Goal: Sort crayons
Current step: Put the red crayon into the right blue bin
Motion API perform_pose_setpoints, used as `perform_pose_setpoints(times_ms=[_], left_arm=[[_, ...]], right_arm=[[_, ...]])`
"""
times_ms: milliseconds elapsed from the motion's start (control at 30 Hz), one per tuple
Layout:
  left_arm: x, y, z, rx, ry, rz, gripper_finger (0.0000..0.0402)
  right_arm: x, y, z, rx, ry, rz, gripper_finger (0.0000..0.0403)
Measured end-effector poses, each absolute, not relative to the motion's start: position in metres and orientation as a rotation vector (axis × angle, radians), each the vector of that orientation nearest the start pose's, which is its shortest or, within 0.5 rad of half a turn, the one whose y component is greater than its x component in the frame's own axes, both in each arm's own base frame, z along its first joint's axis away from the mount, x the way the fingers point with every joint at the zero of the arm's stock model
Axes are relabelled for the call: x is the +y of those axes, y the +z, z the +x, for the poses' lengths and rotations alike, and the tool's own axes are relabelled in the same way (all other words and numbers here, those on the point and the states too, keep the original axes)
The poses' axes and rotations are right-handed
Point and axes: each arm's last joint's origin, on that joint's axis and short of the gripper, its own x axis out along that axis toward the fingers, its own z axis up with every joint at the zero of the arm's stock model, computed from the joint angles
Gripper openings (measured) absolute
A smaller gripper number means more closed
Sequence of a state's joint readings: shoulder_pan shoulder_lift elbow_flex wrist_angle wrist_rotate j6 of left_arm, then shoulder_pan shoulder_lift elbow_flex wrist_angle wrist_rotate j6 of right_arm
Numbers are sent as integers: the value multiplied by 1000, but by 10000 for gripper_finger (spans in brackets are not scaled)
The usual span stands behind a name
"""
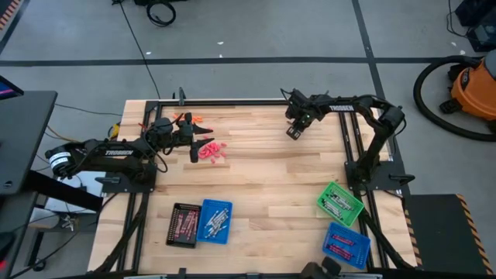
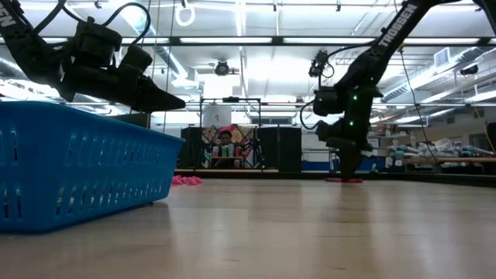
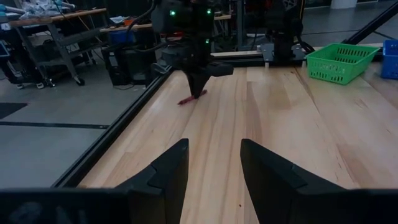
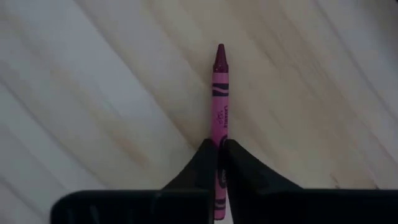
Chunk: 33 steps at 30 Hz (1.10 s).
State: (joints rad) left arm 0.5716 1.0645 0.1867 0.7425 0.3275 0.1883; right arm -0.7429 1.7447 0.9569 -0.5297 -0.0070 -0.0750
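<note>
Right gripper point(image 4: 219, 163) down at the far middle of the wooden table point(image 1: 263, 186), fingers pinched together on one pink-red crayon point(image 4: 219, 106), gripped at its lower half with the pointed tip sticking out ahead over the boards; same crayon seen from the left wrist as a small reddish stick at the tabletop under the right arm's fingertips. Left gripper point(image 3: 214, 171) raised over the left part of the table, fingers point(image 3: 166, 171) parted with a clear gap, holding nothing. Loose heap of small pink pieces point(image 1: 211, 151) on the boards just beside the left gripper's tips; a few orange ones point(image 1: 195, 120) near the far left edge. Black tray point(image 1: 184, 225) and blue tray point(image 1: 215, 221) side by side, touching, at the near left, each with crayons inside. Green tray point(image 1: 339, 203) at the right, holding pale sticks; second blue tray point(image 1: 346, 245) near it toward the front edge, holding dark ones. Orange shop vacuum point(image 1: 474, 87) on the floor beyond the table's right side
</note>
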Motion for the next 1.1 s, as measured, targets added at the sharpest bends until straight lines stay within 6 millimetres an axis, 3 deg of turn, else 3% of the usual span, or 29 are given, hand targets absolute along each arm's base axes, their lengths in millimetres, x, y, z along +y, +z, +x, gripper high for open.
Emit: perform_pose_setpoints(times_ms=[267, 500, 867, 1100], left_arm=[[94, 171, 164, 145, 231, 130, 155], [91, 171, 166, 146, 201, 156, 155], [88, 171, 168, 152, 178, 222, 155], [88, 171, 168, 151, 179, 219, 155]], right_arm=[[-194, 146, 239, 1301, -520, 399, 30], [-173, 167, 253, 1256, -473, 346, 29], [-84, 212, 262, 1246, -374, 339, 31], [-24, 238, 255, 1190, -296, 360, 32]])
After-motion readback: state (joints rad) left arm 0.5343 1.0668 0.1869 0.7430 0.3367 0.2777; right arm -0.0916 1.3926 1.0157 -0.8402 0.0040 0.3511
